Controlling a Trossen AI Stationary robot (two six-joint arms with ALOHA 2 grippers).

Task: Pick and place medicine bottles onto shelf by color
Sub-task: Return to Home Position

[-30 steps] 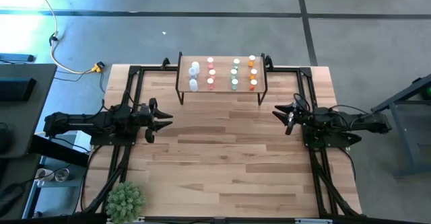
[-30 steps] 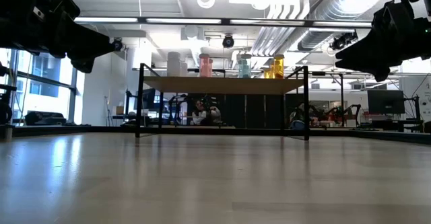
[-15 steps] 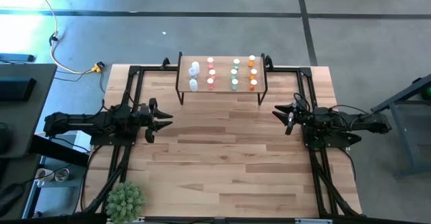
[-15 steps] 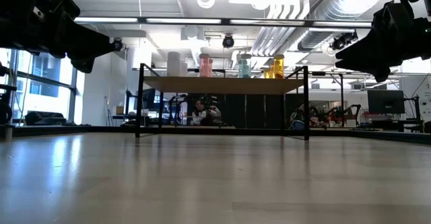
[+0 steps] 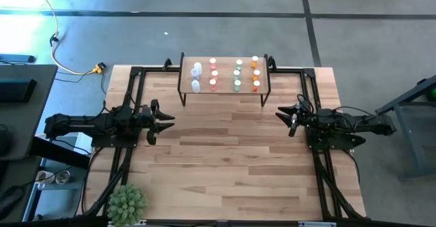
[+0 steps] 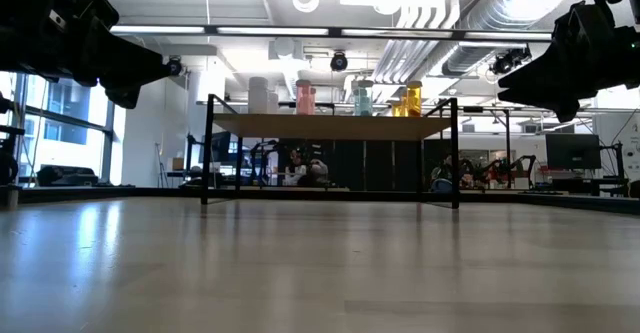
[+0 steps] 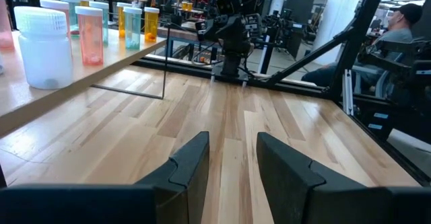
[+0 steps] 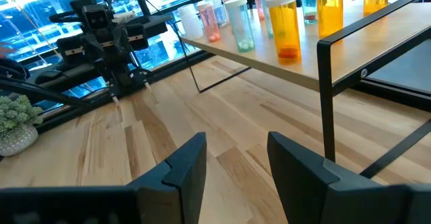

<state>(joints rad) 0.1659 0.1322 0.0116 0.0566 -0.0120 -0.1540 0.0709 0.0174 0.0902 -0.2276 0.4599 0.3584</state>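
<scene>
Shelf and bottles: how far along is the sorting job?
Done: bottles stand on the shelf in colour rows, white, pink, green, orange. In hand: nothing; the left arm and right arm sit at the sides, jaws open and empty. Left: no bottle shows on the table.

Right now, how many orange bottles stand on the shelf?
3, in a line at the right end of the shelf, seen from above: far bottle, middle bottle, near bottle. None seems hidden.

Table [image 5: 225,159]: pale wood planks, smooth, faint sheen. Shelf [image 5: 225,77]: pale wood board, thin black metal legs. Bottles [image 7: 89,34]: translucent plastic, white caps. Left gripper [image 7: 234,140] fingers [image 7: 192,167]: dark, matt.
</scene>
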